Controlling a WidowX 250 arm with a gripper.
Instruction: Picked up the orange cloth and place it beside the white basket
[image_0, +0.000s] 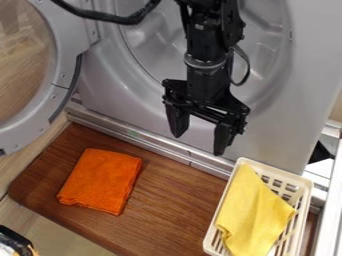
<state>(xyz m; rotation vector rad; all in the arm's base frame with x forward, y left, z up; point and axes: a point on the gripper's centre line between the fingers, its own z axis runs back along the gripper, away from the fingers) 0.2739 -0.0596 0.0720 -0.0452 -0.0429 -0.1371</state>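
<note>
1. A black robot gripper hangs, fingers spread apart with nothing between them, above the back edge of a brown wooden board, in front of a grey molded panel.
2. The orange cloth, folded into a compact pad, lies flat on the board at the left of the view, well apart from the white basket.
3. At the right, the slatted basket holds a yellow cloth, draped lengthwise inside with a corner reaching toward one side.
4. A round-windowed grey door stands open at upper left.
</note>
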